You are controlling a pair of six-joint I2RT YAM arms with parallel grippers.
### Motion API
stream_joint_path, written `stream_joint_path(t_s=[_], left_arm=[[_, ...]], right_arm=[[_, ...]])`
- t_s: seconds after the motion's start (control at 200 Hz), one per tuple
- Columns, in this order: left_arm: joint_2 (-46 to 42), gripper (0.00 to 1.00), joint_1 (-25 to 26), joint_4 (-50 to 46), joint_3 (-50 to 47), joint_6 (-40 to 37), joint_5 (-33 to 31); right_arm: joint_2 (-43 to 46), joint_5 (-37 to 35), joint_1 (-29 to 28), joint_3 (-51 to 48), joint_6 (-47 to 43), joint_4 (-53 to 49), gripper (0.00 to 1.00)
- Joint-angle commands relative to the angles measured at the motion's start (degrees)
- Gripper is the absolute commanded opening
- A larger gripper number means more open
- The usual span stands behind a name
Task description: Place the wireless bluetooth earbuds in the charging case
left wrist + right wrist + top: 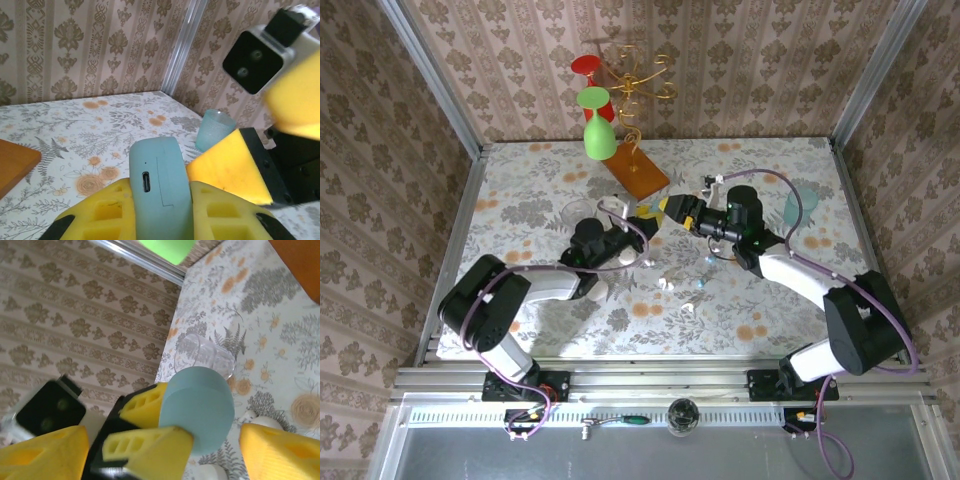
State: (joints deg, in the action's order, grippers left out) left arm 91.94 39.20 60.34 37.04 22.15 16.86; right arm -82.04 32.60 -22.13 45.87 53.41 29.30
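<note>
My left gripper (161, 196) is shut on a pale blue pebble-shaped charging case (160, 180), which stands on edge with its charging port facing the camera. The lid looks closed. In the right wrist view the same case (201, 407) sits between the left gripper's yellow fingers (145, 401). My right gripper (676, 209) is open, its fingers (280, 450) spread either side of the case without touching it. Both grippers meet above the table's middle. Small white earbuds (667, 283) and a pale blue one (701, 285) lie on the floral cloth in front.
A clear glass tumbler (578, 213) stands left of the grippers and a teal cup (800, 205) at the right. A wooden stand (640, 172) with green (597, 125) and red goblets is at the back. White pebble-shaped cases (596, 290) lie near the left arm.
</note>
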Motion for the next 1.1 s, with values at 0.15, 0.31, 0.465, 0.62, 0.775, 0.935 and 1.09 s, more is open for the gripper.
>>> stream_joint_path(t_s=[0.15,0.31,0.465,0.62,0.775,0.935,1.09], left_arm=[[-7.71,0.12,-3.25,-12.33,4.77,13.10,25.23],[-8.35,0.12,-3.28,-15.32,6.89,18.61,33.75],[-6.35,0.11,-2.73,-4.64,7.17,27.00,38.18],[-5.53,0.10,-2.58,-1.17,7.26,29.09,37.67],[-5.05,0.10,-2.40,-0.74,7.44,29.43,37.92],[-4.45,0.10,-2.45,-1.53,7.41,29.35,38.07],[-3.46,0.19,-2.61,-0.81,7.09,29.09,36.49]], right_arm=[[5.86,18.35,6.02,-0.51,-19.49,-3.84,0.81],[6.45,27.41,7.06,0.47,-26.15,-6.54,0.77],[5.86,30.68,7.06,1.42,-27.71,-6.41,0.69],[5.00,33.09,7.03,1.61,-25.75,-4.87,0.59],[4.59,34.64,7.07,1.27,-22.72,-2.11,0.47],[4.84,33.18,7.07,0.82,-20.15,-0.24,0.25],[4.67,31.11,6.97,0.28,-15.72,3.79,0.15]])
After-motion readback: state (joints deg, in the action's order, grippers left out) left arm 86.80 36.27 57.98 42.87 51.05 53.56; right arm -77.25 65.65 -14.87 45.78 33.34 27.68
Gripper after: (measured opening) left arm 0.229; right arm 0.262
